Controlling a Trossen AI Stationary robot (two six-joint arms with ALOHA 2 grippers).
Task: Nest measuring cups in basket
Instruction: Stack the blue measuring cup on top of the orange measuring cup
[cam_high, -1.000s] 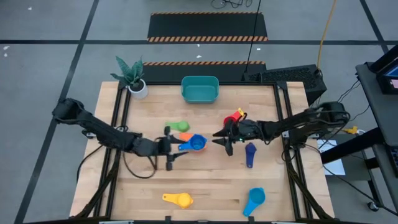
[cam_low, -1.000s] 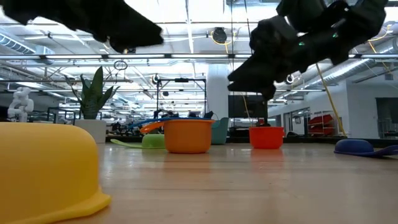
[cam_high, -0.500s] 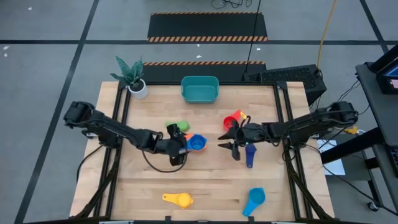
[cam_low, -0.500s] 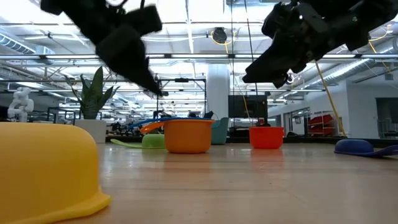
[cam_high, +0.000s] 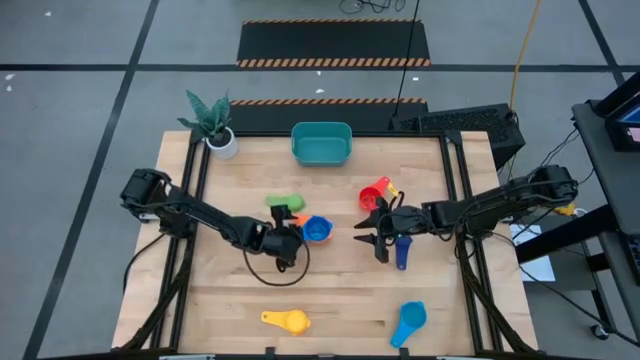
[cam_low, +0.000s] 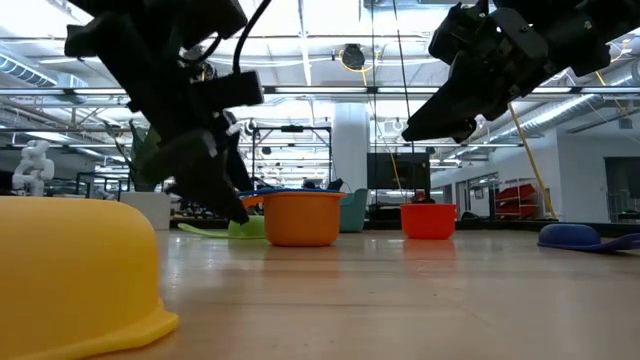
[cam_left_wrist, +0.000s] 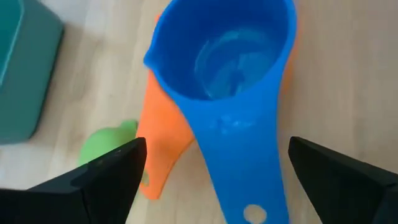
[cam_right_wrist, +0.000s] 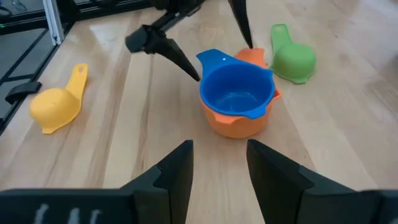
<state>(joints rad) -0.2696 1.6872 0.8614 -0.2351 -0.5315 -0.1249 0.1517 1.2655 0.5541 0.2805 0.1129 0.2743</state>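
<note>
The left gripper (cam_high: 293, 240) is hanging spread wide over the blue cup (cam_high: 318, 230) nested in the orange cup (cam_right_wrist: 238, 124).

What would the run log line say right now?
left gripper: open at blue cup handle | blue cup: nested in orange cup | right gripper: open, waiting

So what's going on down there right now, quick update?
Left gripper open, straddling the blue cup nested in the orange cup. Right gripper open, holding nothing, near the navy cup. Basket empty, path unobstructed.
</note>
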